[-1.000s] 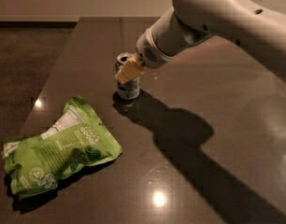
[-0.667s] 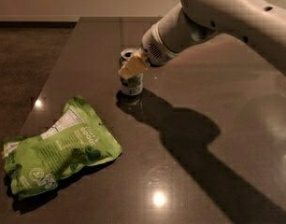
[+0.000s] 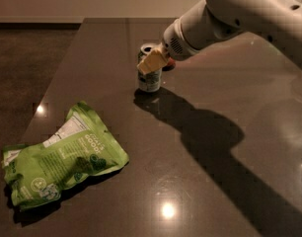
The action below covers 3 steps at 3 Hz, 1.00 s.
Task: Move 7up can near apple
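The 7up can (image 3: 149, 81), with a silver top and a green and white body, stands upright at the far middle of the dark table (image 3: 200, 132). My gripper (image 3: 148, 65), with yellowish fingers (image 3: 152, 62), is shut around the can's upper part, coming in from the right. A bit of the red-orange apple (image 3: 169, 64) shows just behind and to the right of the can; my wrist hides most of it. I cannot tell whether the can rests on the table or hangs just above it.
A flat green snack bag (image 3: 62, 159) lies at the front left of the table. The table's left edge (image 3: 52, 88) runs close to the bag. My white arm (image 3: 240, 14) reaches in from the upper right and casts a wide shadow.
My gripper has carried the can to the right and farther back, towards the apple. The snack bag has not moved.
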### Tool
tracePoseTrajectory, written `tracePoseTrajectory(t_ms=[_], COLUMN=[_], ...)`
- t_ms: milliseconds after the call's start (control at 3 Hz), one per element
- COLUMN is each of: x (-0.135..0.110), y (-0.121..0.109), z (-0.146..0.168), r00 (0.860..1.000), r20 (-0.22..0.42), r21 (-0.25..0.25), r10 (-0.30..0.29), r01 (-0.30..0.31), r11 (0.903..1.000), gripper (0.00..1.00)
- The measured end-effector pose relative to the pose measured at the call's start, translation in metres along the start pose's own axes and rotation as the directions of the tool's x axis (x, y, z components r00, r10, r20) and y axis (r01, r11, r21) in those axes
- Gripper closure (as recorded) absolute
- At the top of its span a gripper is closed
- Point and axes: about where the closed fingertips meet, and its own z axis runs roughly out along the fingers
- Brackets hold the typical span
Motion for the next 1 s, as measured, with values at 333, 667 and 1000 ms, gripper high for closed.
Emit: tracePoseTrajectory(t_ms=[333,667,1000], x=[0.002,0.005,0.010], y=[-0.021,-0.040,-0.056], z=[0.001,-0.001,-0.005], r00=[1.000,1.000,0.999], r20=[0.008,0.021,0.022], r21=[0.033,0.057,0.075], r10=[0.007,0.019,0.025], r01=[-0.008,-0.020,-0.027], r11=[0.9994,0.9982,0.9968], gripper=[1.00,1.00,1.00])
